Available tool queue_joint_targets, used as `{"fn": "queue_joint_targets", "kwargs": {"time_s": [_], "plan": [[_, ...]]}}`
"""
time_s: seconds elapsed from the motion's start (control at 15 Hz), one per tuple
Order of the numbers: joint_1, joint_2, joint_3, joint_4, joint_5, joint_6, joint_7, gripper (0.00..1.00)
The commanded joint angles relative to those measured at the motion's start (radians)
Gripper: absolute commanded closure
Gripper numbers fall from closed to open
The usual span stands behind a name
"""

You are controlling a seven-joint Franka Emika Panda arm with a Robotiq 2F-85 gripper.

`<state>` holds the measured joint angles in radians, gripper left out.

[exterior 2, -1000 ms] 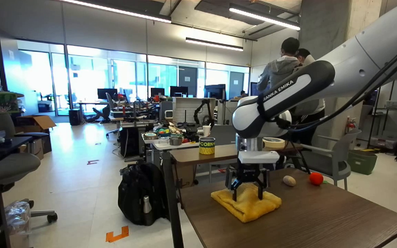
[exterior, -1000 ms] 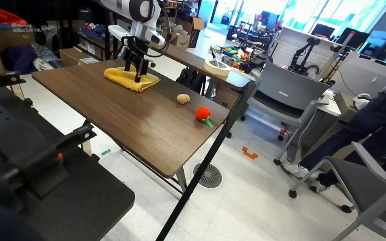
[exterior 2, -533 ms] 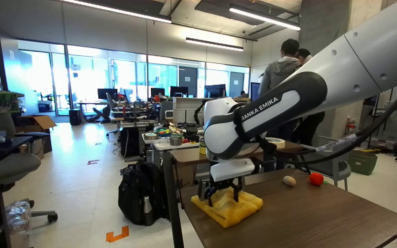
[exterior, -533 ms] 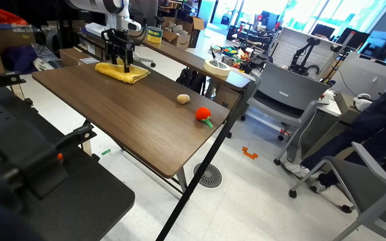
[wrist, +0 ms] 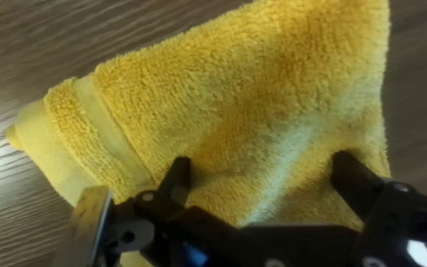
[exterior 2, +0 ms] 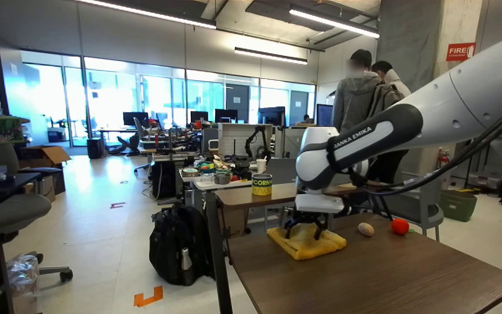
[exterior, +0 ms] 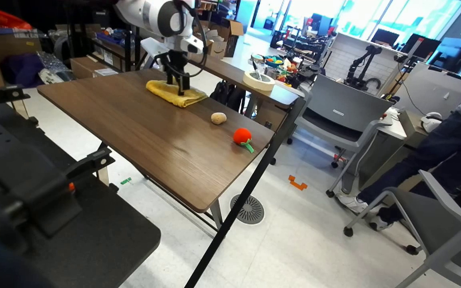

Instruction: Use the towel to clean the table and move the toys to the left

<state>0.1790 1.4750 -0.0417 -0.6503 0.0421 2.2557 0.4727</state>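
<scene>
Resting two tips of one gripper (wrist: 261, 159), spread wide, on one towel (wrist: 217, 111), either side of raised fold! Close by far edge of table (exterior: 150, 140) there, in both exterior views. Counting along that edge: one tan toy (exterior: 218, 118), near towel, and one red toy (exterior: 242, 136), near table's end, two toys in all. And out toward near edge, broad, roomy run of wood

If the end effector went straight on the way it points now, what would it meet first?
The yellow towel: the end effector points down at it, spread fingers apparently touching it. The table beneath would come next; how firmly the fingers press is unclear.
</scene>
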Motion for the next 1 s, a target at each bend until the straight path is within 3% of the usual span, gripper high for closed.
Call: {"fn": "queue_joint_targets", "kwargs": {"time_s": [0.0,0.2,0.47,0.73,0.93], "plan": [[-0.112,0.067,0.079,0.086,0.086,-0.065,-0.06,0.0],[-0.123,0.044,0.138,0.067,0.109,-0.204,-0.171,0.0],[-0.065,0.004,0.183,0.0,0.075,-0.314,-0.246,0.0],[0.015,0.001,0.197,-0.023,0.06,-0.409,-0.315,0.0],[0.022,0.017,0.183,-0.007,0.061,-0.521,-0.35,0.0]]}}
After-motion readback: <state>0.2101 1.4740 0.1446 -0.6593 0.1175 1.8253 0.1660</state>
